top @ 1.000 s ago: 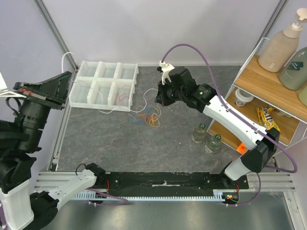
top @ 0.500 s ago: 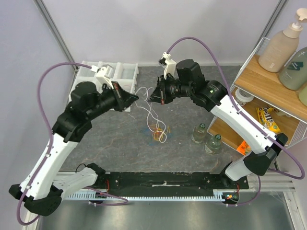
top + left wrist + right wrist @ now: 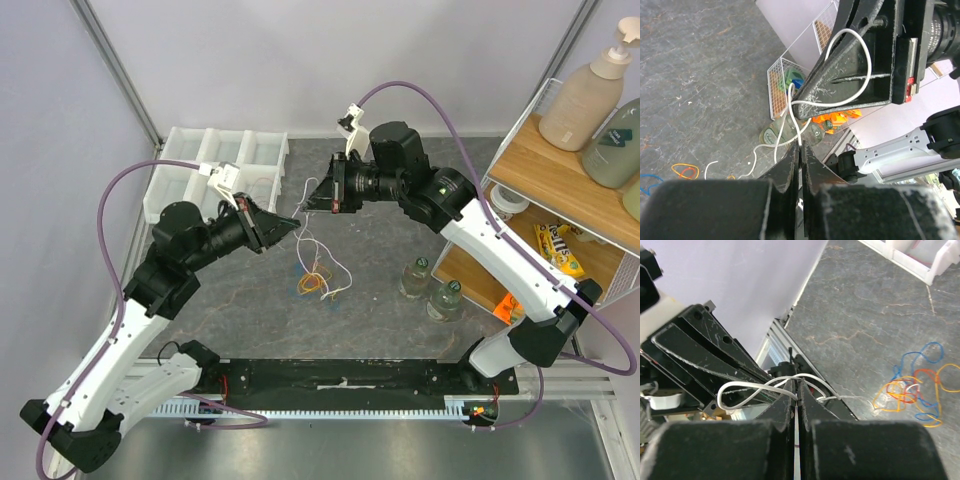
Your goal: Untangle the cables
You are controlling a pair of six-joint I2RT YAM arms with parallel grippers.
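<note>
Fingers pressed together on both sides: your left end effector (image 3: pixel 293 222) and right end effector (image 3: pixel 313 197) each pinch the white cable (image 3: pixel 318 247) above coloured loops (image 3: pixel 312 283) on the desk (image 3: pixel 230 300).

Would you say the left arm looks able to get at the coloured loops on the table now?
Probably not yet: the left arm's jaws are shut on the white cable, as are the right arm's; otherwise the loops lie unobstructed below.
</note>
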